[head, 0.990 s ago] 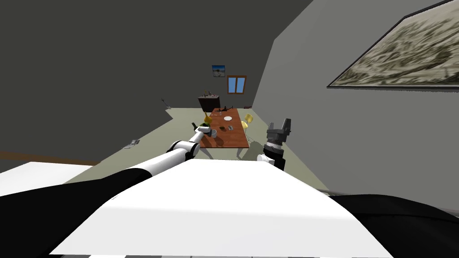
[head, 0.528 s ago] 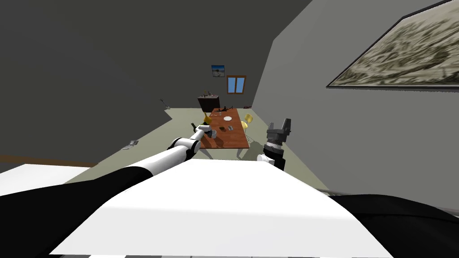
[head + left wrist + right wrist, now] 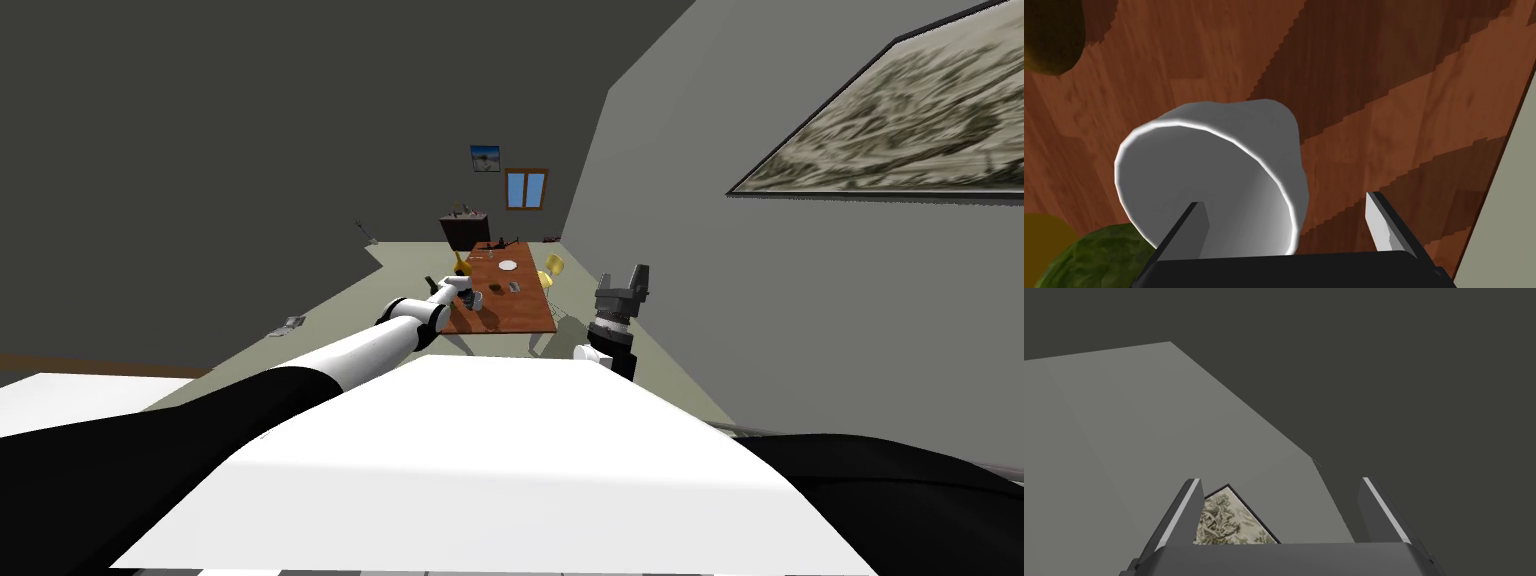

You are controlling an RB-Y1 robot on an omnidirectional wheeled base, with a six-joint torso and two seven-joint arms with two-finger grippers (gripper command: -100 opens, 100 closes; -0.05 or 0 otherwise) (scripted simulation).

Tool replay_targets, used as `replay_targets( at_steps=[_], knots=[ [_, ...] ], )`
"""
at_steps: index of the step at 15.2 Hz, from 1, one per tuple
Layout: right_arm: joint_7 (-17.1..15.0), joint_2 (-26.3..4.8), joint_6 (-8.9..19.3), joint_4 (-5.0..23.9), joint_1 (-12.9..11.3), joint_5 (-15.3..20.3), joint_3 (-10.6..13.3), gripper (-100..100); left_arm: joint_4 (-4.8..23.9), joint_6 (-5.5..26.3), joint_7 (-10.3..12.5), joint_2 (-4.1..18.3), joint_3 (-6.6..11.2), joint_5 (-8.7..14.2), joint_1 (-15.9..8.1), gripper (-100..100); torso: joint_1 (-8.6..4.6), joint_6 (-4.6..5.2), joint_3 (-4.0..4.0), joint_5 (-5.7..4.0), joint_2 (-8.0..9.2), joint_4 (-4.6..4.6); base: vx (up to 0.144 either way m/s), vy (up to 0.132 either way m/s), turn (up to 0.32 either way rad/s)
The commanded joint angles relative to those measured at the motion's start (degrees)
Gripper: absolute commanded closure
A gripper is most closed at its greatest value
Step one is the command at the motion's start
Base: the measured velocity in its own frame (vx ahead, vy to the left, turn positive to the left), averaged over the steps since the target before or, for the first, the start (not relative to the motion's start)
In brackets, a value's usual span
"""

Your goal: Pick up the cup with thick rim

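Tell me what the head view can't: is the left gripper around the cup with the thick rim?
Observer: Partly. The left gripper is open. One finger sits in front of the cup mouth, and the other finger is outside its wall, clear of it. The near wall lies between them.
Operator: Anything crowding the cup before I close?
Observer: A green round thing lies on the wooden table close beside the cup, next to the gripper's body on the inner finger's side. I cannot tell whether it touches the cup.
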Motion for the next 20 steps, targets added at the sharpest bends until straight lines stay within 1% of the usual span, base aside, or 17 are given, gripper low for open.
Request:
replay_targets(
  at_steps=[1, 2, 3, 5, 6, 7, 8, 9, 11, 14, 15, 16, 20],
  knots=[
    [0.0, 0.0, 0.0, 0.0, 0.0, 0.0, 0.0, 0, 2.23, 2.37, 0.11, -0.04, 0.18, 0.37, -1.69, -100, 0.0, 0.0, 0.0, 0.0, 0.0, 0.0, 0.024, 0.016, -0.014],
    [0.0, 0.0, 0.0, 0.0, 0.0, 0.0, 0.0, 0, 3.61, 3.62, 0.15, -0.09, 0.28, 0.58, -2.76, -100, 0.01, 0.01, 0.0, 0.0, -0.01, 0.0, 0.036, 0.019, -0.02],
    [0.0, 0.0, 0.0, 0.0, 0.0, 0.0, 0.0, 0, 3.68, 3.62, 0.15, -0.09, 0.28, 0.58, -2.76, -100, 0.01, 0.01, -0.01, -0.01, -0.04, 0.0, 0.037, 0.019, -0.016],
    [0.0, 0.0, 0.0, 0.0, 0.0, 0.0, 0.0, 0, 5.77, 5.41, 0.21, -0.16, 0.44, 0.89, -4.3, -100, 0.02, 0.0, -0.03, 0.0, -0.05, -0.01, 0.033, 0.021, -0.011],
    [0.0, 0.0, 0.0, 0.0, 0.0, 0.0, 0.0, 0, 5.77, 5.41, 0.21, -0.16, 0.44, 0.89, -4.3, -100, 0.03, 0.0, -0.02, 0.01, -0.04, -0.01, 0.025, 0.019, -0.007],
    [0.0, 0.0, 0.0, 0.0, 0.0, 0.0, 0.0, 0, 6.65, 6.16, 0.23, -0.19, 0.5, 1.02, -4.94, -100, 0.03, 0.0, -0.02, 0.0, -0.03, 0.0, 0.024, 0.016, -0.008],
    [0.0, 0.0, 0.0, 0.0, 0.0, 0.0, 0.0, 0, 5.19, 5.71, 0.32, -0.19, 0.42, 0.87, -4.03, -100, 0.03, 0.0, -0.01, 0.0, -0.02, 0.0, 0.017, 0.01, -0.004],
    [0.0, 0.0, 0.0, 0.0, 0.0, 0.0, 0.0, 0, 5.54, 4.38, 0.31, -0.62, 0.47, 0.67, -2.93, -100, 0.01, -0.01, 0.0, 0.0, 0.0, 0.0, 0.025, 0.006, -0.011],
    [0.0, 0.0, 0.0, 0.0, 0.0, 0.0, 0.0, 0, 5.54, 4.38, 0.31, -0.62, 0.47, 0.67, -2.93, -100, -0.01, -0.01, -0.01, 0.0, -0.02, -0.01, 0.029, 0.004, -0.004],
    [0.0, 0.0, 0.0, 0.0, 0.0, 0.0, 0.0, 0, 5.82, 3.09, 0.28, -0.98, 0.5, 0.49, -2.03, -100, -0.04, 0.0, 0.0, -0.01, 0.01, 0.0, 0.019, -0.001, -0.004],
    [0.0, 0.0, 0.0, 0.0, 0.0, 0.0, 0.0, 0, 4.52, 4.21, 0.54, -0.94, 0.43, 0.47, -1.77, -100, -0.04, -0.01, 0.0, -0.01, 0.01, 0.0, 0.01, 0.0, -0.001],
    [0.0, 0.0, 0.0, 0.0, 0.0, 0.0, 0.0, 0, 4.54, 4.04, 0.53, -0.96, 0.44, 0.46, -1.69, 100, -0.04, 0.0, 0.02, -0.01, 0.03, 0.01, 0.0, 0.0, 0.0],
    [0.0, 0.0, 0.0, 0.0, 0.0, 0.0, 0.0, 0, 4.57, 4.16, 0.57, -0.95, 0.46, 0.48, -1.71, 100, 0.02, 0.03, -0.02, 0.04, 0.01, -0.03, 0.0, 0.0, 0.0]
  ],
)
